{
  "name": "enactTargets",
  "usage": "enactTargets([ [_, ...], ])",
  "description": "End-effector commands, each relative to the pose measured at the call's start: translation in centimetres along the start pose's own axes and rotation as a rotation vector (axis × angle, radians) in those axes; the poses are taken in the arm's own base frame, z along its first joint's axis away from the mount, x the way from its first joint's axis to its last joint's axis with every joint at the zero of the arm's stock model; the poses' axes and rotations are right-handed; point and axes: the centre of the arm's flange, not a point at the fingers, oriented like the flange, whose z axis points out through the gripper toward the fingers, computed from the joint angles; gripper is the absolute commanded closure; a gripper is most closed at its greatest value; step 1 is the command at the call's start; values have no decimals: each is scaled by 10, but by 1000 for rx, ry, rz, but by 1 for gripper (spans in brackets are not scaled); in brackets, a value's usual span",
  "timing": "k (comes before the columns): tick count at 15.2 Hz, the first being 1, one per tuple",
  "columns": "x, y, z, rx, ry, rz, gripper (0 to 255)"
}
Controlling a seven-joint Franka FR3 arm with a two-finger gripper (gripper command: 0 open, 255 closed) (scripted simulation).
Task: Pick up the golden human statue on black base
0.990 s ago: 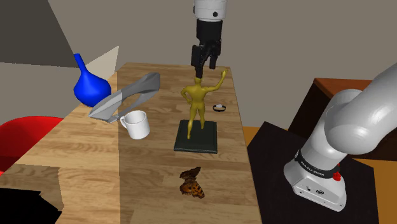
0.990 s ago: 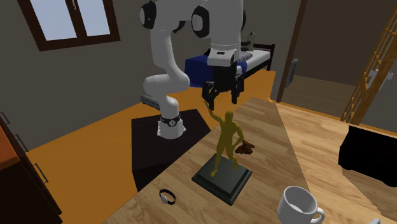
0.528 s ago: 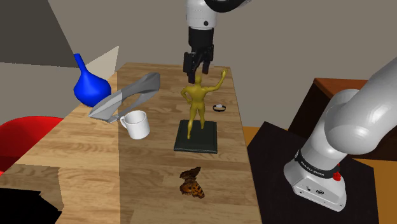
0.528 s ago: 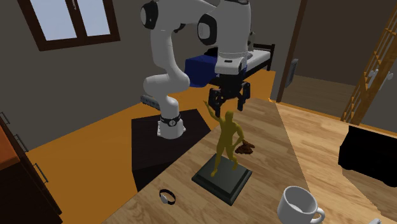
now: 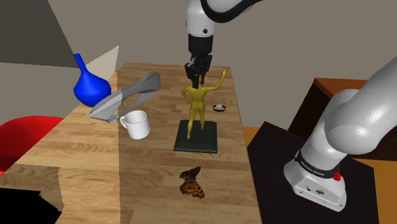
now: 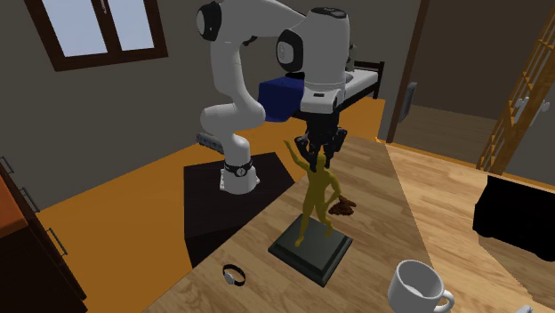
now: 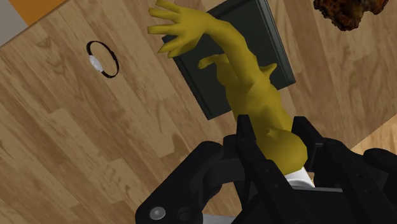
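Note:
The golden human statue stands upright on its black base in the middle of the wooden table, one arm raised. My gripper points straight down over it, shut on the statue's head. In the second exterior view the gripper sits at the top of the statue, above the base. The wrist view has both black fingers clasping the golden head, with the raised arm and the base beyond them.
A white mug and a grey angular object stand left of the statue in the shoulder view, with a blue vase further left. A small dark ring lies to its right. A brown butterfly-like piece lies nearer the table's front.
The gripper has moved left in the shoulder view and down onto the statue's head, and its fingers have closed from open to clasping the head. The statue has not moved.

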Motion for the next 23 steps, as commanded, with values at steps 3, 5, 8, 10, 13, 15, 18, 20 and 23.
enactTargets([
  [3, 0, 0, 1, 0, -1, 0, 255],
  [5, 0, 0, 1, 0, -1, 0, 255],
  [8, 0, 0, -10, 0, -1, 0, 255],
  [10, 0, 0, -20, 0, -1, 0, 255],
  [13, 1, -1, -36, 0, -1, 0, 255],
  [15, 1, -1, -47, 0, -1, 0, 255],
  [18, 1, -1, -63, 0, -1, 0, 255],
  [20, 2, -2, -73, 0, -1, 0, 255],
  [23, 2, -2, -79, 0, -1, 0, 255],
])
